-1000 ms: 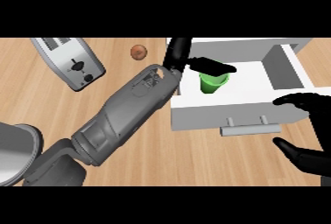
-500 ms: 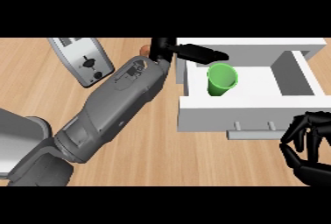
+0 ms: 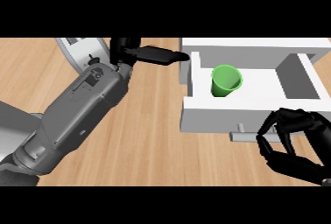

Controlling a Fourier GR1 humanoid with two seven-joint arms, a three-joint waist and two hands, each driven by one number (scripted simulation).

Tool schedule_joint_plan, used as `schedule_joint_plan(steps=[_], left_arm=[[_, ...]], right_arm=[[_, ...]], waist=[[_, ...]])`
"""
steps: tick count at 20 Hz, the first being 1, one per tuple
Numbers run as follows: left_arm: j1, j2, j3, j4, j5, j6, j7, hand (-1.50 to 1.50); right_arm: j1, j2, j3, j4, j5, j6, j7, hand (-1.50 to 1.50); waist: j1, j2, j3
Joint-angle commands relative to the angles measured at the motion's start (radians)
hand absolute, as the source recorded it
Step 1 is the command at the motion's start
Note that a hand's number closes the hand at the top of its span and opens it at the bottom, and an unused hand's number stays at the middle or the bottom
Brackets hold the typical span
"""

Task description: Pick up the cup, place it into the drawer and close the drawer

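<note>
The green cup (image 3: 225,83) rests inside the open white drawer (image 3: 213,116), near its left wall, with its mouth towards the view. My left hand (image 3: 150,53) is just left of the drawer, fingers straight and pointing at its left wall, apart from the cup. My right hand (image 3: 294,146) is at the lower right, in front of the drawer's front panel. Its fingers and thumb are curled into a ring with nothing in them. The drawer's grey handle (image 3: 248,136) sticks out just left of that hand.
A silver toaster (image 3: 79,49) stands at the back left, partly hidden by my left forearm (image 3: 81,113). A grey metal vessel (image 3: 14,120) shows at the left edge. Bare wooden counter (image 3: 152,144) lies between the forearm and the drawer.
My left hand has let go of the cup and drawn back left out of the drawer. The right hand has curled its fingers and moved close to the drawer's handle.
</note>
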Motion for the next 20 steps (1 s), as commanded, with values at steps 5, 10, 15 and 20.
schedule_joint_plan(steps=[5,10,15,20], left_arm=[[0.212,0.118,0.04,-0.212,0.008,-0.048,0.023,-1.5],[0.298,0.212,0.061,-0.355,0.024,-0.068,0.083,-1.5],[0.414,0.254,0.111,-0.359,0.027,-0.146,0.014,-1.5],[0.508,0.27,0.143,-0.451,0.022,-0.157,0.004,-1.5]], right_arm=[[-0.089,-0.011,0.131,0.233,0.319,-0.106,-0.14,1.5],[-0.136,-0.035,0.245,0.351,0.524,-0.158,-0.129,1.5],[-0.269,-0.016,0.272,0.624,0.656,-0.28,-0.22,1.5],[-0.453,0.04,0.208,0.992,0.68,-0.389,-0.309,1.5]], waist=[[0.015,0.005,0.0],[0.029,0.002,0.001],[0.018,0.011,0.001],[0.019,0.012,0.001]])
